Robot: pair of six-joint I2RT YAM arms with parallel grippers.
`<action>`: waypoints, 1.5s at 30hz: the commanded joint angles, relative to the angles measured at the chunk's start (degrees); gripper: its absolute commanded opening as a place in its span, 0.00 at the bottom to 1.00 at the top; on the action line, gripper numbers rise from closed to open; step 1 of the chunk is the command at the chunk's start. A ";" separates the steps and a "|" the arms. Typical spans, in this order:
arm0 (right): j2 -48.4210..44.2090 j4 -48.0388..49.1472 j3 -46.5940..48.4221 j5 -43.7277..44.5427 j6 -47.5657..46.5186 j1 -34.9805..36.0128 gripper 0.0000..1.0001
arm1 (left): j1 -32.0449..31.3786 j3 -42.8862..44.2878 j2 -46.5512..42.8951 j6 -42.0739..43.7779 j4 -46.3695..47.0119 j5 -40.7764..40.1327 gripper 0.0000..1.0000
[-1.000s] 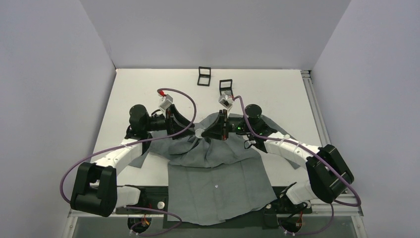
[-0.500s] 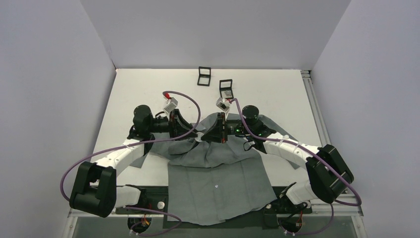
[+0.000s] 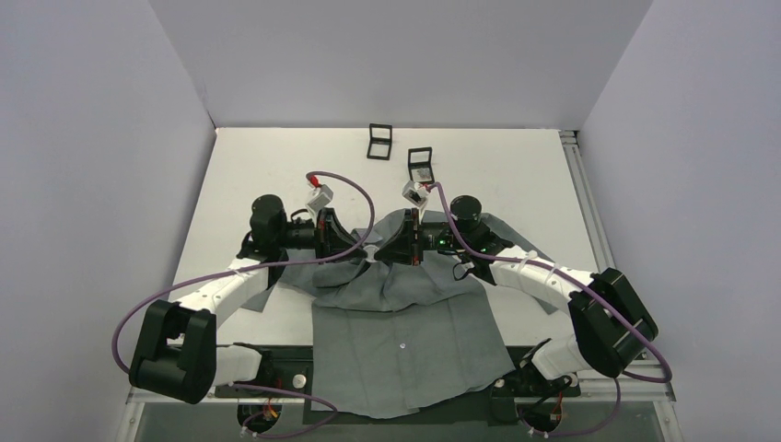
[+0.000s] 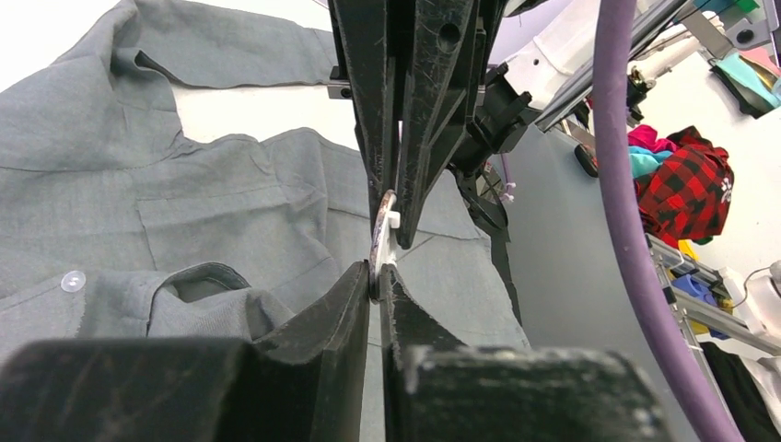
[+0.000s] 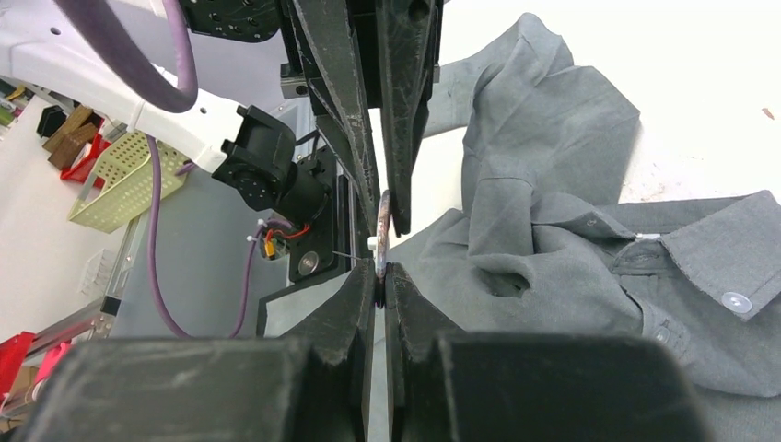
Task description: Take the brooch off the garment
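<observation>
— How do the arms stand?

— Mirrored. The left arm (image 3: 219, 291) runs from its base at the near edge out to the left, bends, and comes back in toward the middle. The right arm (image 3: 553, 274) does the same from the other side. Both wrists lie level, so the grippers point at each other, tip to tip, over the upper part of the garment (image 3: 405, 341).

— And the jaws?

— The left gripper (image 4: 376, 276) is closed on the brooch (image 4: 379, 230), pinching one rim of the disc. The right gripper (image 5: 380, 276) is clamped on the same disc from the opposite side.

— So where exactly is the brooch?

— Between the two sets of fingertips, seen edge-on as a thin sliver with a small white piece on one face. It sits above the grey cloth, close to the collar and a rumpled fold. Whether any fabric is caught on it, I cannot tell.

— The garment itself?

— Spread on the white table (image 3: 516, 175), its lower part reaching the near edge between the two bases, its collar end bunched up under the grippers.
</observation>
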 commanded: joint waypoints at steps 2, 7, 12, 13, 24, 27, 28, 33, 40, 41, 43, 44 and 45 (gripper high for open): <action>-0.12 4.29 0.02 -0.38 -0.47 0.14 0.09 | -0.16 1.65 0.28 -0.48 -0.95 1.03 0.00; -1.26 11.86 -2.89 0.63 3.06 -1.35 0.42 | 1.59 0.19 2.41 -12.19 12.49 0.23 0.00; -2.51 14.51 -4.90 2.31 3.47 -1.78 0.48 | 2.56 -1.64 4.26 -23.89 24.29 -1.30 0.00; -2.58 15.43 -5.30 2.84 3.53 -1.72 0.49 | 2.51 -1.90 4.28 -24.52 25.61 -1.57 0.00; -0.44 25.78 -5.54 6.70 8.32 0.21 0.52 | 1.92 -3.32 2.33 -25.21 26.49 -3.14 0.00; 0.01 25.73 -5.13 6.68 8.23 0.66 0.52 | 1.65 -3.44 1.85 -25.11 26.48 -3.28 0.00; 0.04 25.13 -4.90 6.73 8.07 0.84 0.52 | 1.66 -3.45 1.85 -25.09 26.49 -3.27 0.00; 0.52 21.01 -3.90 7.47 4.55 1.52 0.52 | 1.24 -3.50 1.60 -24.95 26.76 -3.22 0.00; 1.19 20.81 -3.44 8.02 4.23 1.48 0.44 | 0.58 -3.88 1.03 -24.11 26.86 -3.01 0.00; 1.29 21.35 -3.38 8.02 4.45 1.42 0.42 | 0.51 -3.89 0.91 -23.93 26.68 -3.04 0.00; 1.58 22.37 -3.36 8.13 5.62 1.34 0.36 | 0.29 -3.85 0.62 -23.40 26.45 -3.00 0.00; 1.77 22.64 -3.32 8.20 5.85 1.23 0.32 | 0.20 -3.87 0.44 -23.02 26.38 -3.03 0.00; 1.93 23.00 -3.24 8.19 6.20 1.17 0.28 | 0.18 -3.82 0.35 -22.90 26.33 -2.97 0.00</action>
